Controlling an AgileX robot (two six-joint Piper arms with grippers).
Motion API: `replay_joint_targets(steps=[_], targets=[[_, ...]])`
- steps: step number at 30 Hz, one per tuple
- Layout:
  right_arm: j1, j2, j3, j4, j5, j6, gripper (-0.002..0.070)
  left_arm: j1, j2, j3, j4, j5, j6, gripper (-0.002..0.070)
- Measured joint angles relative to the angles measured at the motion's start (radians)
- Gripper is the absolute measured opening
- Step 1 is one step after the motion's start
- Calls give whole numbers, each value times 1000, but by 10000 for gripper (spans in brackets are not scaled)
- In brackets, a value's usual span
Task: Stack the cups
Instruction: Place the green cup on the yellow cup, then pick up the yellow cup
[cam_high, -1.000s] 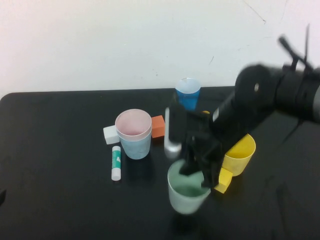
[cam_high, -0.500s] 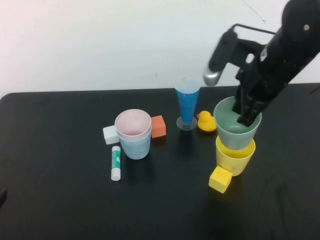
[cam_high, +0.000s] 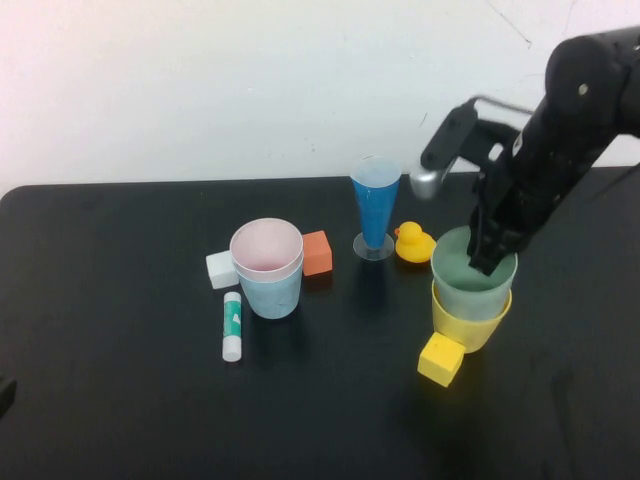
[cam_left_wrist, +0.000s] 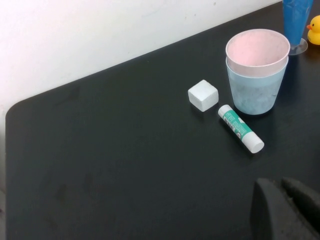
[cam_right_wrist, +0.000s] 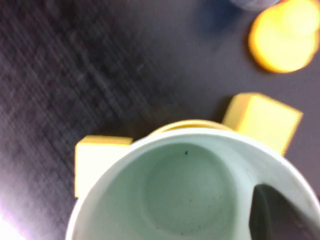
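Cups number four on the black tabletop (cam_high: 120, 400), all same-sized tapered matte plastic tumblers, and they stand as two nested pairs. Toward the robot's left, the pink cup (cam_high: 266, 247) sits inside the light blue cup (cam_high: 271, 294), its rim showing just above the blue one's. Toward the right, the pale green cup (cam_high: 472, 286) sits in the yellow cup (cam_high: 470, 324), only partly sunk, with much of its wall above the yellow rim.

The right gripper (cam_high: 487, 256) reaches down onto the pale green cup's far rim, clamped on the wall with one finger inside, as the right wrist view shows. The left gripper (cam_left_wrist: 285, 210) hangs high over the near left part of the tabletop, well apart from everything; its fingers are closed.

One tall narrow blue cone glass (cam_high: 375, 206) on a clear round foot stands between the pairs, with one yellow toy duck (cam_high: 413, 244) just beside it. Four small blocks are present: one orange (cam_high: 316, 252) and one white (cam_high: 221, 269) flanking the pink-and-blue pair, and two yellow (cam_high: 440, 359) beside the yellow cup. One white-and-green glue stick (cam_high: 232, 325) lies near the blue cup.
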Motion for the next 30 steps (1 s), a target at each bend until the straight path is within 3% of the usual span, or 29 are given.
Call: replay_joint_targets(steps=[8,13,20,22,25,30], targets=[[0,45,0,11,2,-46,268,0,0,0,0,0,0,2],[0,85,0,1,-45,-49,298,0,-1,34,0,-23,0,1],[0,163,0,-8,-82,-50,293,0,-1,52,0,-51,0,1],[0,172,0,-10,-82,-50,249,0,-1,52,0,-53,0,1],[0,176,-10,3,-60,-50,101,0,-1,52,0,-53,0,1],[-2,177,-155,123,66,-91,95,0,-1,52,0,-54,0,1]])
